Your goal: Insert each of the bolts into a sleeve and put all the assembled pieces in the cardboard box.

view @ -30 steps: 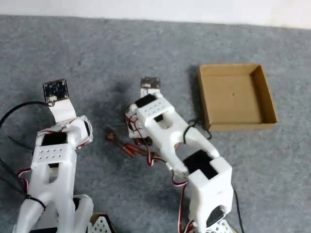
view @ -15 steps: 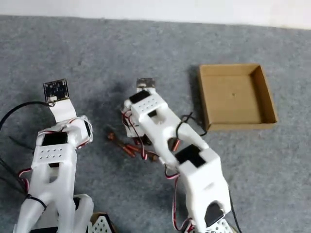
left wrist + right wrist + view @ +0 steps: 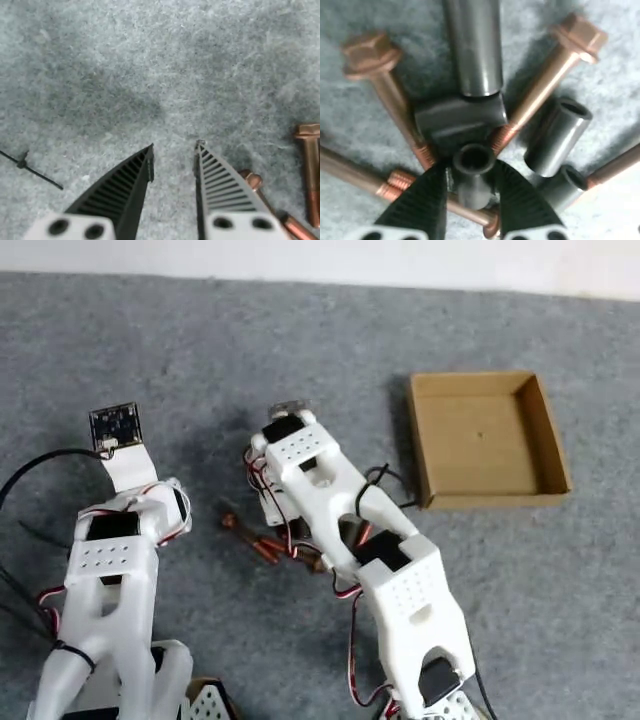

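Observation:
Copper bolts (image 3: 255, 540) lie in a pile on the grey carpet between the two arms, and my right arm (image 3: 320, 480) stands over it. In the right wrist view my right gripper (image 3: 470, 167) is nearly closed low in the pile, with a dark sleeve (image 3: 472, 180) between its fingers, touching both. More sleeves (image 3: 557, 135) and bolts (image 3: 547, 75) fan out around it. My left gripper (image 3: 174, 150) hangs open over bare carpet, with bolts (image 3: 310, 170) just beside one finger (image 3: 220, 185). The cardboard box (image 3: 420, 440) holds nothing.
A black cable tie (image 3: 30, 170) lies on the carpet near the left gripper. The box sits at the far right of the carpet. A pale wall runs along the far edge. Open carpet stretches beyond both arms.
My right arm has shifted only slightly over the pile, turning its gripper a little. The left arm has stayed still.

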You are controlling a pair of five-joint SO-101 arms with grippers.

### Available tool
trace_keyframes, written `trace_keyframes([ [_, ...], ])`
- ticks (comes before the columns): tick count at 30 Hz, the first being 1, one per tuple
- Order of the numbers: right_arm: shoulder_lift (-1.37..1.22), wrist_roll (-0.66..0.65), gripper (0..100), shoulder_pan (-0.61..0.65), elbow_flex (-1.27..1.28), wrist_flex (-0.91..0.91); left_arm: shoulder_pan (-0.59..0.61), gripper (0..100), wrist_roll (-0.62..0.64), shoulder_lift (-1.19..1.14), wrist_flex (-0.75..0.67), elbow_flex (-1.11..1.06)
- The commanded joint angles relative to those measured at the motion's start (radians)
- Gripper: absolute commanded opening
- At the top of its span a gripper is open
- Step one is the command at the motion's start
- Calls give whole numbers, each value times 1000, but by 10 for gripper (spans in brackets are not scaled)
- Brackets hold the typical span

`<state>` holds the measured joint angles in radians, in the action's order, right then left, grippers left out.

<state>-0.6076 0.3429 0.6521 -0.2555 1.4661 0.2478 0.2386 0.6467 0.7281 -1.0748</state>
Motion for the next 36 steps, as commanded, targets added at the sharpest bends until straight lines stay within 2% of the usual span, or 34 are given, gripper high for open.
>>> trace_keyframes([
  [1,67,-18,5,-16,-41,2,5,134,9,-4,-21,5],
  [7,245,-35,5,-79,22,-13,-4,135,15,-2,-25,5],
  [17,492,-77,5,-99,282,-208,-147,136,17,-4,-48,2],
  [21,576,-129,5,-99,384,-295,-254,136,18,-4,-49,2],
  [23,616,-166,5,-101,433,-335,-303,136,54,-4,-48,2],
  [27,699,-196,5,-128,549,-417,-308,138,198,-7,-49,7],
  [36,878,-203,5,-216,756,-585,-314,138,275,-12,-49,7],
])
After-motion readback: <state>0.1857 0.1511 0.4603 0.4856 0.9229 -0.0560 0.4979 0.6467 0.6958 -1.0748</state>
